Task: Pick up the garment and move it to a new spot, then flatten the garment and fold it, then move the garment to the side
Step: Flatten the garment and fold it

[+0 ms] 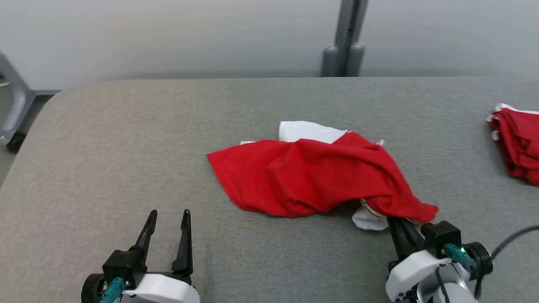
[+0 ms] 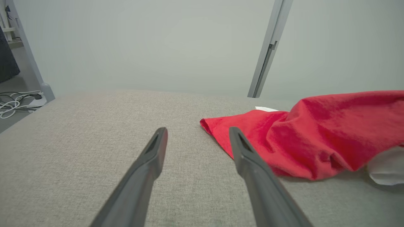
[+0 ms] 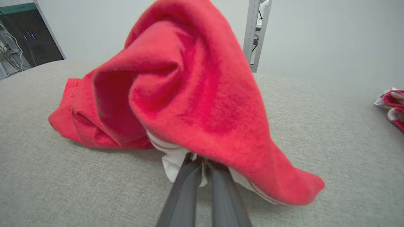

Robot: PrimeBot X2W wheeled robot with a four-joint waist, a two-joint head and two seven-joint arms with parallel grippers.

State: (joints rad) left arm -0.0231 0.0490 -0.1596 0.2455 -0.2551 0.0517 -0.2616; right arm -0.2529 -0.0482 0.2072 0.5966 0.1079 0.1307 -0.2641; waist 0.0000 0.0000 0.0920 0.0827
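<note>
The right hand point(image 3: 201, 167) pinches the near edge of the garment point(image 1: 311, 176) (an edge grip should let it unfurl when lifted); the left hand point(image 1: 168, 219) hovers spread, apart.

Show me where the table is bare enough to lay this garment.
Widest patch: the table's left half, bordered by its rounded corner, the left gripper and the red garment. A strip runs behind the garment to the far edge; a narrower gap separates it from the red pile at right. Crowded: near right, where the right gripper pinches the garment.
</note>
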